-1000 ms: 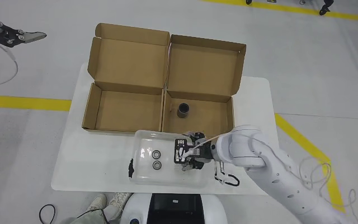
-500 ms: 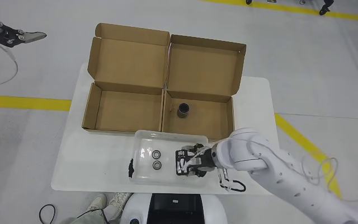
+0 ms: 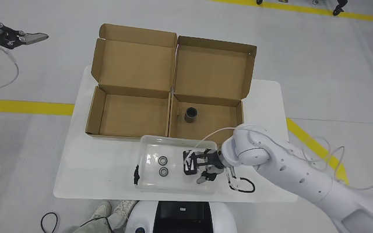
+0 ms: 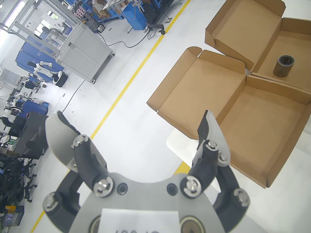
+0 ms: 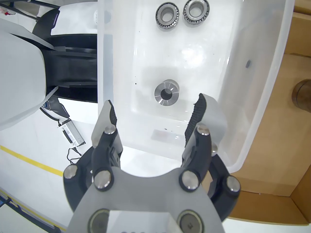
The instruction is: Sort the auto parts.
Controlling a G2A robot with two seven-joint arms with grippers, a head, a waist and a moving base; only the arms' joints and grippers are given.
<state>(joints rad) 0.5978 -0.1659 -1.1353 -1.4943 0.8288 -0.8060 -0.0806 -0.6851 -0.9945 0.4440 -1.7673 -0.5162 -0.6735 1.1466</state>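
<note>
**Sorting barely begun: one part boxed, three left in the bin.**

The right gripper (image 5: 155, 104) had its jaws spread and empty, poised over the silver bushing (image 5: 166, 95) on the floor of the clear bin (image 5: 274, 61) without touching it. Farther along the bin, the two bearings (image 5: 167, 15) lay just beside each other. Beyond the bin a dark sleeve (image 3: 191, 114) stood upright in the right-hand box (image 3: 224, 125), and no part lay in the left-hand box (image 3: 128, 115). By my reading one part was sorted and three remained, with the bushing likely next. The left gripper (image 4: 133, 120), jaws also spread and empty, hung out over the floor, well apart from the table (image 3: 99, 169). As for writing, the white stickers on both wrist plates were cut off and unreadable, and no print could be made out on the boxes or the bin.
</note>
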